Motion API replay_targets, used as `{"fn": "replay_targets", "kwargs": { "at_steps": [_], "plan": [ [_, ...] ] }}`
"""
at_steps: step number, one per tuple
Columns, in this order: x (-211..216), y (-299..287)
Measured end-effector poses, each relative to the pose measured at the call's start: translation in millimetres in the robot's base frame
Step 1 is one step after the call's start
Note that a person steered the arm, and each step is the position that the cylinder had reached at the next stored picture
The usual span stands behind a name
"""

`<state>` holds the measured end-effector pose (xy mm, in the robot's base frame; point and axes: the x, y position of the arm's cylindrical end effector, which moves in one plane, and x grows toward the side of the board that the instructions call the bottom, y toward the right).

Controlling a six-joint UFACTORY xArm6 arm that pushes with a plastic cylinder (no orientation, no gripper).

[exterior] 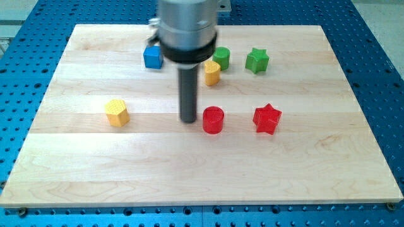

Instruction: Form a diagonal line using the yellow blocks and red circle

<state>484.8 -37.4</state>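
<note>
Surface: wooden board (208, 164) on blue table (25, 50).
Tip: my tip (188, 120), bare rod, just left of red circle (213, 120).
Yellow blocks: hexagon (117, 112) left; another (213, 73) above circle.

A robotics lab: a wooden board (353, 157) lies on a blue perforated bench (385, 69).

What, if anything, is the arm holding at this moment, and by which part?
Nothing is held: the arm has no gripper. My tip rests on the board just left of the red circle, apparently not touching it.
</note>
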Motion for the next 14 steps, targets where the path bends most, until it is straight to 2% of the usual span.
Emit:
{"fn": "replay_targets", "kwargs": {
  "at_steps": [1,2,3,4,5,6,7,9,10,11,12,13,14],
  "plan": [
    [35,32],
    [40,41],
    [35,94],
    [-23,102],
    [-34,105],
    [15,123],
    [24,76],
    [-63,76],
    [-103,123],
    [-120,138],
    [-131,113],
    [-127,76],
    [-115,86]
  ]
}}
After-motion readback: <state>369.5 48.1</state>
